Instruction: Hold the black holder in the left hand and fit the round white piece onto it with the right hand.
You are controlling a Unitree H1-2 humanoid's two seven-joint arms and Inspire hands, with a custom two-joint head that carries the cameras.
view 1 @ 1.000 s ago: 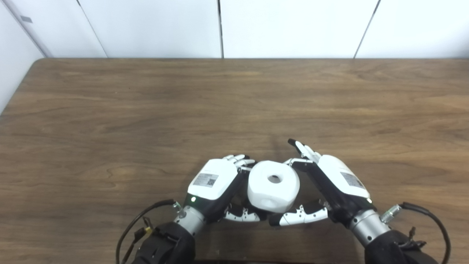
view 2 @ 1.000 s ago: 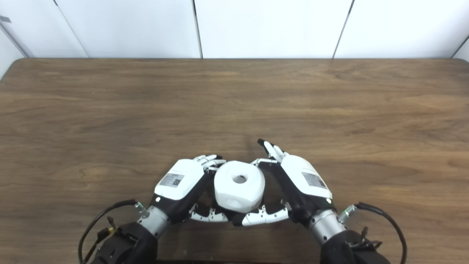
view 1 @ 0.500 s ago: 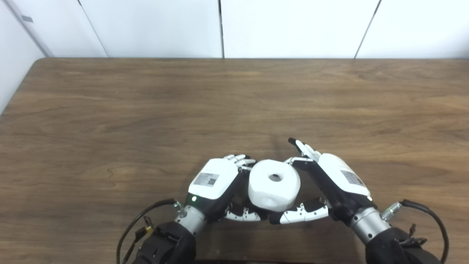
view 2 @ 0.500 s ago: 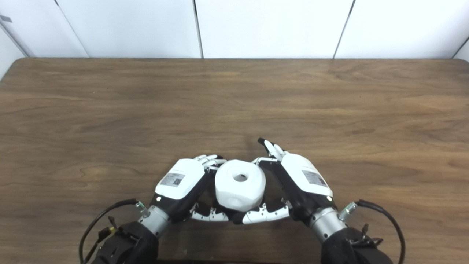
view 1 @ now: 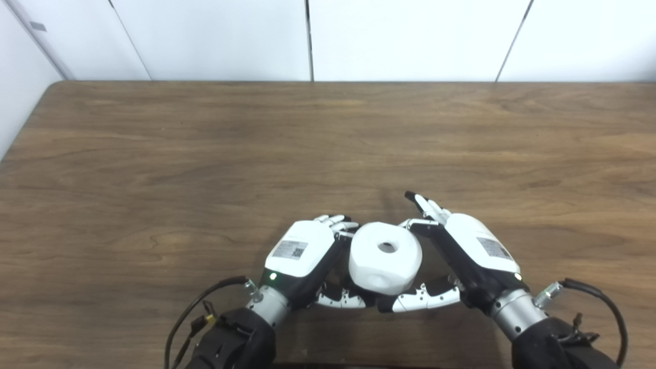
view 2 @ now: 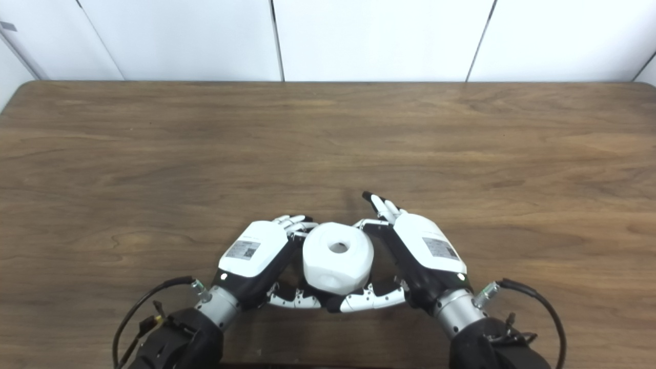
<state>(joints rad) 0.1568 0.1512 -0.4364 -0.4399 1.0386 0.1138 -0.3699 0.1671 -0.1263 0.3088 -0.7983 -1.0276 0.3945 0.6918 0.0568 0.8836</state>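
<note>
Both hands, left hand and right hand, cupped around round white piece near table's front edge.

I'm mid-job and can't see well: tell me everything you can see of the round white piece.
The round white piece is a chunky, faceted ring, matte and plastic-looking, with a round hole in its upward-facing top and a shallow dimple on its near side. It sits between the left hand and the right hand, above the table. Fingers curl close around it; the exact contact and whatever lies beneath are hidden.
</note>
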